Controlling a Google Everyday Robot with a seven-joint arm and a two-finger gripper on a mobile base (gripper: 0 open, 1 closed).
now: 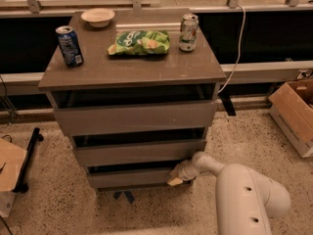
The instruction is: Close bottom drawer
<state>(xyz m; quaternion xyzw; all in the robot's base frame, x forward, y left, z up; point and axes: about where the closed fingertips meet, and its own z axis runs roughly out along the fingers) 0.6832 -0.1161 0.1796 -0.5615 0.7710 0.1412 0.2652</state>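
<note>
The bottom drawer (131,177) is the lowest of three grey-taupe fronts of a cabinet, a plain flat panel without a handle. A dark gap shows above it, so it stands a little out from the cabinet. My gripper (177,176) sits at the right end of this drawer front, touching it, at the tip of my white arm (244,195) that reaches in from the lower right.
The cabinet top (88,70) holds a blue can (69,45), a white bowl (98,17), a green chip bag (140,41) and a light can (188,32). A cardboard box (293,114) stands on the floor at right. A white cable (238,48) hangs behind.
</note>
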